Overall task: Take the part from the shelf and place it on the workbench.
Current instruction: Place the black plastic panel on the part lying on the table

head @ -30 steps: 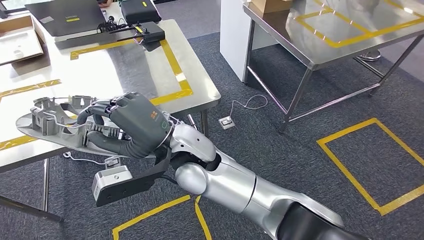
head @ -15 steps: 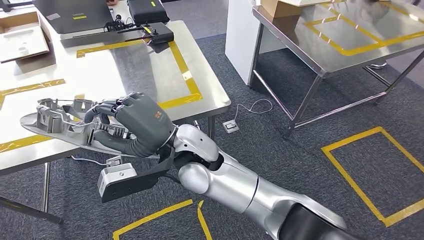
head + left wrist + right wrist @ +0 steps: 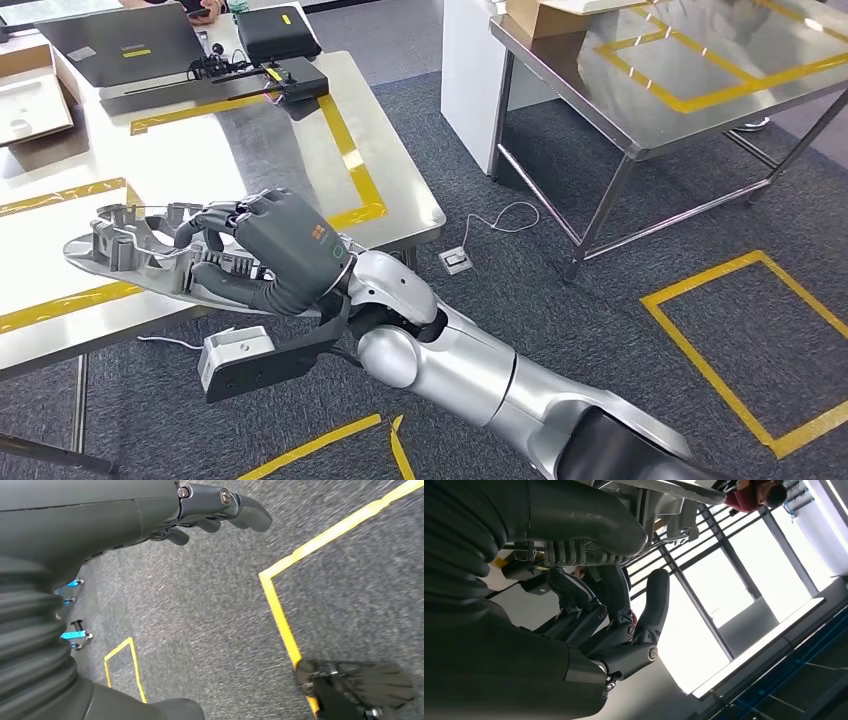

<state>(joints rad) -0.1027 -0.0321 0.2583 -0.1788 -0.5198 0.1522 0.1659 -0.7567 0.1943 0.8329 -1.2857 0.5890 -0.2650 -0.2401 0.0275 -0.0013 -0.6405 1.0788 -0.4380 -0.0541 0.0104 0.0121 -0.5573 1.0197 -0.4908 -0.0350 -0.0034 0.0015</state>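
Gripping the grey part [image 3: 150, 255], right hand [image 3: 280, 250] fingers [image 3: 215, 215] over workbench [image 3: 280, 150] front edge, left hand [image 3: 150, 515] holding nothing

The part [image 3: 140, 255] is a long, flat grey piece, moulded plastic or cast metal by the look of it, with raised ribs, small upright brackets and a thin curved rim along its far edge. It lies roughly level, lengthwise across the near edge of the workbench [image 3: 260, 150], over the yellow tape there. Whether it rests on the top or sits just above it cannot be told. The right hand [image 3: 262, 253] grips its nearer end, fingers wrapped over the ribbed middle.
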